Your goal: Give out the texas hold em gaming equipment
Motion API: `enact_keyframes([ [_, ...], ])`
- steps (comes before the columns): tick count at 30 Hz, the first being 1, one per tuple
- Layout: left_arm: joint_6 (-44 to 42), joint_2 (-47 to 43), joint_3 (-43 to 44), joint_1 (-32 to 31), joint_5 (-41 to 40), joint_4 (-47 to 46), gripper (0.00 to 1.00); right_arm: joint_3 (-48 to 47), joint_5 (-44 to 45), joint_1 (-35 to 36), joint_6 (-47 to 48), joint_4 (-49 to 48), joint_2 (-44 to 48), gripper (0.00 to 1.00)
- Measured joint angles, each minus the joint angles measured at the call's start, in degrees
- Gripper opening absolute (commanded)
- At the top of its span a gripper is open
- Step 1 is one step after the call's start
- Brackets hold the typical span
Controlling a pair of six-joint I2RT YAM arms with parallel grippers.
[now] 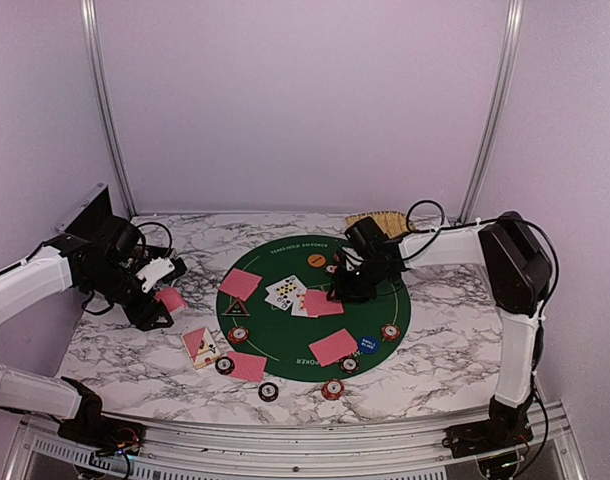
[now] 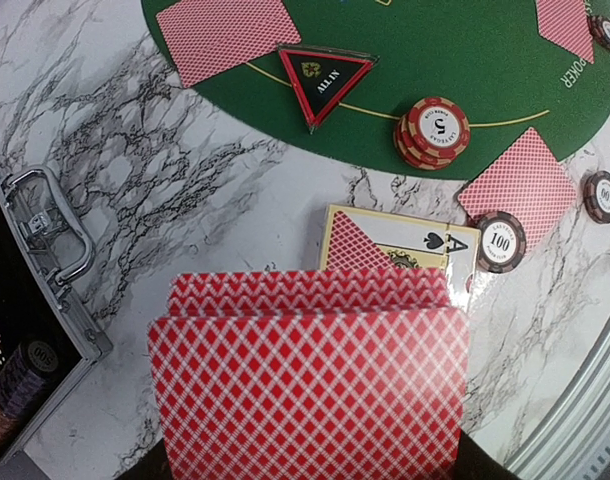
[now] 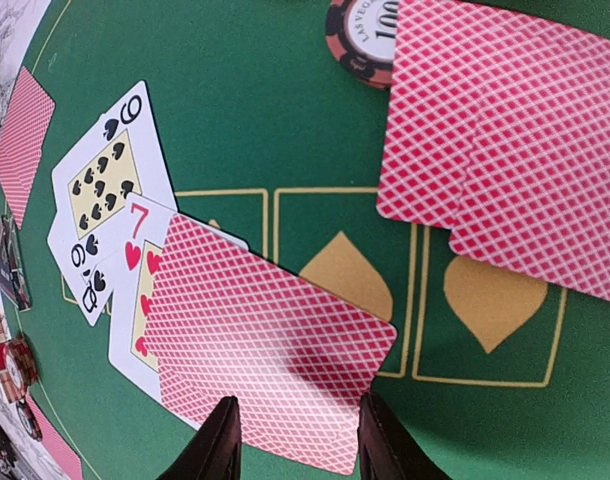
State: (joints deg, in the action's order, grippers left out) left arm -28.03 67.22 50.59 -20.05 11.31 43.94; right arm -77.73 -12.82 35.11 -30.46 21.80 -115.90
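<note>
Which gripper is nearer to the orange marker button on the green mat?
Right. The right gripper hovers just beside the orange button, over the mat's centre; the left gripper, holding red-backed cards, is off the mat's left edge, above the marble.

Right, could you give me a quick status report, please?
Left gripper shut on a card stack, off the mat. Right gripper open above a face-down card, mid-mat. Nothing blocking.

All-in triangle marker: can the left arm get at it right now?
Likely reachable, not graspable: the left gripper hangs beside the mat edge where the triangle marker lies, bare marble between, but it is shut on a stack of red-backed cards.
</note>
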Motion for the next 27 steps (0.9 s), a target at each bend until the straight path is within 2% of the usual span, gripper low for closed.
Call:
enact_keyframes([
  [7, 0.2, 0.5, -1.9, 2.6, -1.2, -2.8, 0.0, -0.5, 2.8, -0.1, 0.0, 3.2, 4.9, 0.45],
  [12, 1.6, 1.3, -6.8, 4.8, -4.5, -8.0, 0.0, 0.5, 4.8, -1.1, -0.6, 3.2, 13.3, 0.47],
  [18, 4.7, 5.9, -9.2, 5.1, -7.3, -13.5, 0.0, 9.0, 6.1, -5.4, -1.5, 1.0, 24.5, 0.48],
  [27, 8.8, 10.9, -11.9, 5.1, -9.8, -20.9, 0.0, 17.7, 6.9, -9.7, -2.5, 1.4, 28.5, 0.5],
])
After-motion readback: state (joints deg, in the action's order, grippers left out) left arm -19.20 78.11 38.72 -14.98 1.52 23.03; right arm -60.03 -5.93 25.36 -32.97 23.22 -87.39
